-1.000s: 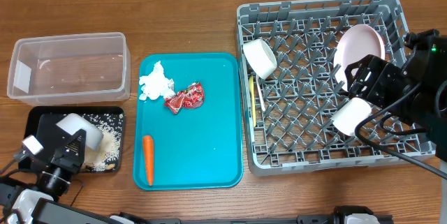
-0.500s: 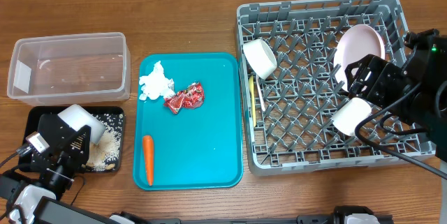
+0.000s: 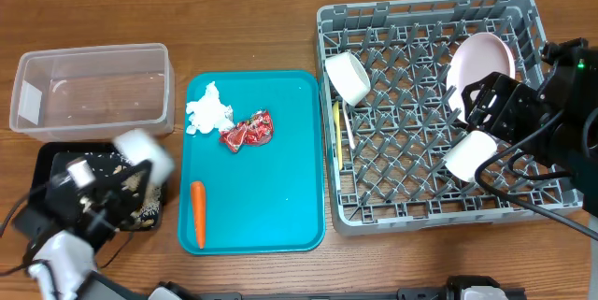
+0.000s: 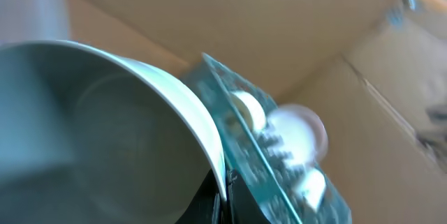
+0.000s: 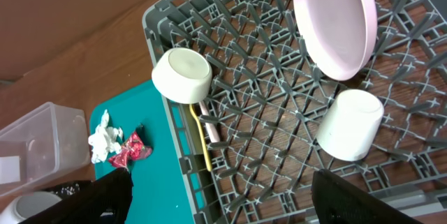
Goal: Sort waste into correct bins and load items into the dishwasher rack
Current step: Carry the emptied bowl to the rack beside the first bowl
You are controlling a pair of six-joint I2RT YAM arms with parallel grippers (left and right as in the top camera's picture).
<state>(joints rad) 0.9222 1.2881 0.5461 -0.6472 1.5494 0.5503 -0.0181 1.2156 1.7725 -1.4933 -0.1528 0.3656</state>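
Note:
My left gripper (image 3: 127,171) is shut on the rim of a cream-white bowl (image 3: 146,150), which is motion-blurred above the right end of the black tray (image 3: 47,164). In the left wrist view the bowl (image 4: 105,126) fills the left side, its rim pinched at the left gripper (image 4: 225,195). Beige food scraps (image 3: 142,208) lie in the black tray. On the teal tray (image 3: 271,197) lie a white napkin (image 3: 206,111), a foil wrapper (image 3: 248,130) and a carrot (image 3: 198,214). My right gripper (image 3: 481,113) hangs open and empty over the dishwasher rack (image 3: 425,15), which holds a plate (image 3: 484,64) and two cups (image 3: 348,78).
The clear tub (image 3: 93,90) stands behind the black tray. Pale yellow cutlery (image 5: 199,140) lies along the rack's left edge. The right wrist view shows the plate (image 5: 335,21), one cup on its side (image 5: 183,76), the other upside down (image 5: 349,125), and the napkin (image 5: 103,140).
My left gripper has swung right and lifted with the bowl, from over the black tray's middle to its right end. The right arm has not moved.

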